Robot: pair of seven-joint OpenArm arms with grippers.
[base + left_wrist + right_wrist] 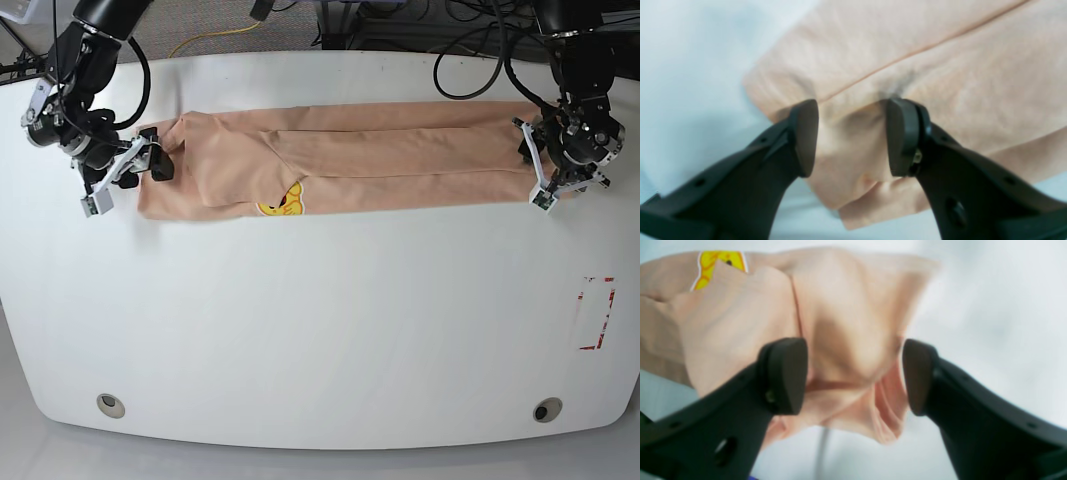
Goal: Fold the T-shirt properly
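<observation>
Left wrist view shows the left claw [851,138] spread fairly wide, its two dark pads [805,136] apart with folded peach cloth of the T-shirt [923,83] bunched between them; the right-hand pad touches the fabric at a small pucker, though neither pad clamps it. A seam runs diagonally just beyond the pads. Right wrist view has the right claw [853,376] equally wide, straddling a crumpled end of the T-shirt [840,323], with ribbed pink cloth just beside its right-hand pad and a yellow mark [718,265] well beyond its other pad. From the base view, the T-shirt [380,160] lies as a long narrow band across the white surface [320,330], stretched between the two claws; each arm reaches down from the far edge, wrist bent toward its end of the band.
</observation>
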